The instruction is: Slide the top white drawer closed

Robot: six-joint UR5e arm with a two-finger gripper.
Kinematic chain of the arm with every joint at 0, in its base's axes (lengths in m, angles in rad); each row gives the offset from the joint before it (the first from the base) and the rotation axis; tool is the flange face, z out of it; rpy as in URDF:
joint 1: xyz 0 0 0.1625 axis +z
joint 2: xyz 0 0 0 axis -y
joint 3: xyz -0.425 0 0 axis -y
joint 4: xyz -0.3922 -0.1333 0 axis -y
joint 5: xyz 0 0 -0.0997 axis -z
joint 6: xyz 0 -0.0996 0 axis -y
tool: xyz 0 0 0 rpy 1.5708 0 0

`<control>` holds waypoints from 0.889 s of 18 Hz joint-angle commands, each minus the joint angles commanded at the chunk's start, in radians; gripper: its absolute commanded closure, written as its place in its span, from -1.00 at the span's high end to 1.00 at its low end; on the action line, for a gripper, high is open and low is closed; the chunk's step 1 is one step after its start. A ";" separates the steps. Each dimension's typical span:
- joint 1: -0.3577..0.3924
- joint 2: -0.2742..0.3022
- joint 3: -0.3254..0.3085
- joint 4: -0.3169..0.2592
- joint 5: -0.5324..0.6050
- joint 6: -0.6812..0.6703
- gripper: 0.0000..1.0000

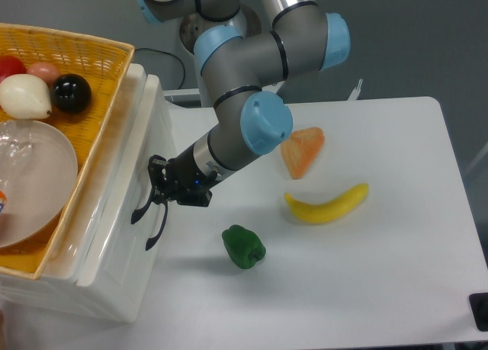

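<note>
Nearest the camera we see the white cabinet (107, 281) at the lower left of the white bench (366, 274), with the top white drawer (133, 175) forming its upper front face; from this angle we cannot tell how far the drawer protrudes from the cabinet body. On that front sits the curved black handle (156, 226), and the gripper (158, 188) is pressed against the drawer front at the upper end of this handle. We cannot tell whether its fingers are parted or closed, since they merge with the dark handle. Just to the right of the cabinet, on the bench, we note a green bell pepper (243, 246), apart from both the drawer and the gripper. Farther right lies a yellow banana (326, 203), and beyond it an orange wedge-shaped piece (302, 152), partly hidden by the blue-capped wrist joint (266, 123) of the arm. On top of the cabinet we see the yellow wicker basket (99, 136), which holds a clear bowl (30, 182) and, toward its far end, a white onion-like item (25, 96), a black ball (72, 93), a pinkish item (44, 71) and a red item (9, 65). At the far edge the arm's base (191, 30) rises from behind the bench.
</note>
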 joint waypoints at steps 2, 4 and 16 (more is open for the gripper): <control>0.009 -0.003 0.002 0.003 0.003 0.003 -0.70; 0.027 -0.005 0.011 0.011 0.017 0.011 -0.59; 0.225 -0.014 0.058 0.093 0.265 0.277 1.00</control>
